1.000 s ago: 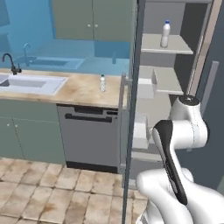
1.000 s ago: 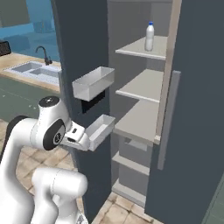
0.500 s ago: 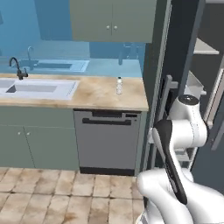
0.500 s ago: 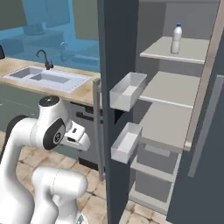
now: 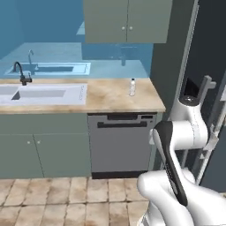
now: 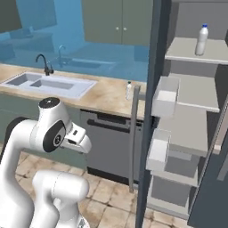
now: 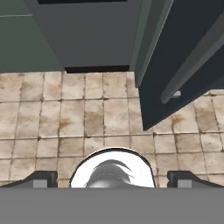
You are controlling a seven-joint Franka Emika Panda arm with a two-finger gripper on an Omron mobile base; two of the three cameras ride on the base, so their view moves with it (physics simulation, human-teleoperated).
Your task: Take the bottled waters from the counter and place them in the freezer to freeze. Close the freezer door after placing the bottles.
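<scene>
Arm: white arm (image 5: 185,132) folded compactly over its base, elbow raised, forearm bent back down; in the right base view the hand end (image 6: 75,138) juts out just beside the large round joint, held low and close to the body.
Hand pose: pointing down at the tiled floor (image 7: 87,118); the dishwasher front (image 7: 83,30) and the lower edge of the freezer door (image 7: 175,74) lie ahead of it.
Gripper: gripper (image 7: 112,178) released, jaws spread wide, the two dark fingertips (image 7: 41,178) far apart at opposite sides of the hand view; nothing between them.
Bottled water, first: small clear bottle with a dark cap (image 5: 132,87), upright on the counter (image 5: 106,99), toward the back right, well to the right of the sink (image 5: 39,94) and near the counter's end by the freezer.
Bottled water, second: upright on the upper shelf (image 6: 202,39) inside the freezer (image 6: 191,116), toward the shelf's right part.
Freezer door: swung open, seen edge-on in the right base view, with white bins (image 6: 165,95) on its inner face and a vertical bar handle (image 6: 133,133) on the outer face.
Dishwasher: dark grey front (image 5: 121,143) under the counter, directly below the counter bottle.
Wall cabinets: grey-green pair (image 5: 128,20) above the counter.
</scene>
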